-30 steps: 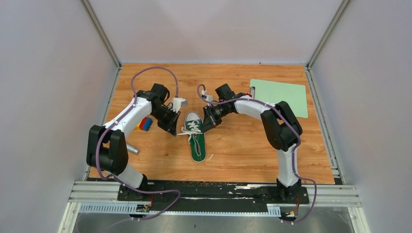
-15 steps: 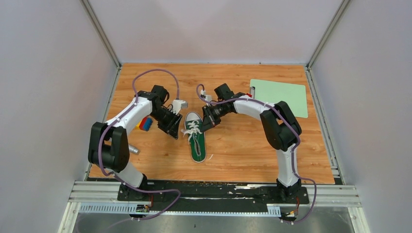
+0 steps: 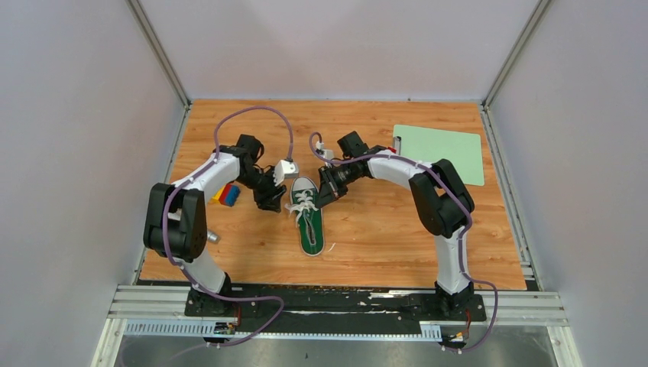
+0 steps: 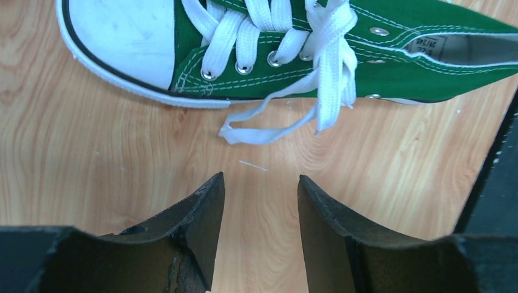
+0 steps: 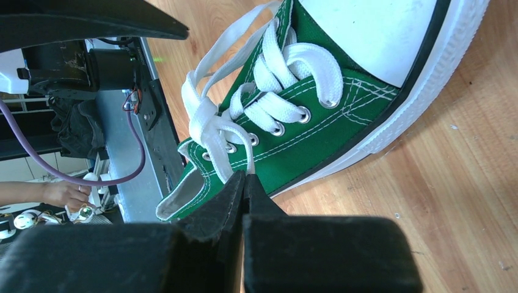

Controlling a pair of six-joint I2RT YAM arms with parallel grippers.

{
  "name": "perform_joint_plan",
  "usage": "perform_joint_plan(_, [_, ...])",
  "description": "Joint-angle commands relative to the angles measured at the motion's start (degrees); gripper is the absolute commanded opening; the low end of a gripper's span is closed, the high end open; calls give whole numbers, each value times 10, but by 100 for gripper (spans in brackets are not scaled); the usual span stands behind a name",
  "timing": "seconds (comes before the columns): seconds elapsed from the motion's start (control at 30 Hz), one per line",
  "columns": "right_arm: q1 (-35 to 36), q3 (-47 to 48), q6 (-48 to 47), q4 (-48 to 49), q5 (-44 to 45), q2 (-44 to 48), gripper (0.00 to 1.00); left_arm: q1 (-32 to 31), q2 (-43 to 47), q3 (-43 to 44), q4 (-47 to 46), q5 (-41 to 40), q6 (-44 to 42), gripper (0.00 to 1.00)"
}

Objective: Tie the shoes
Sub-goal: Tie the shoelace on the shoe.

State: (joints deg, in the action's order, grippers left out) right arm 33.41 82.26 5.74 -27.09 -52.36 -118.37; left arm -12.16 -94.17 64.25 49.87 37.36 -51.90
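Since a second ago the left gripper has let its jaws go apart and has turned and come down a little beside the sneaker. Now it stands released, with nothing between its fingers, only bare wood under the gap. Just beyond it a loose loop of the white laces lies on the table, beside the sneaker's flank. The right gripper is clenched, its tips against the other flank; whether a lace is pinched there I cannot tell. The sneaker lies in the middle of the table, between both grippers, toe cap toward the far side. Some coloured blocks lie near the left arm, and a green mat at the far right
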Motion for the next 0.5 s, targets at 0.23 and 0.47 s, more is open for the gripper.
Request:
perform_joint_plan(0.23, [1, 12, 3, 9, -1, -8, 0, -45, -55, 4, -93, 4, -73, 52])
perform_joint_plan(0.47, [-6, -9, -8, 7, 2, 8, 0, -52, -79, 15, -79, -44, -36, 3])
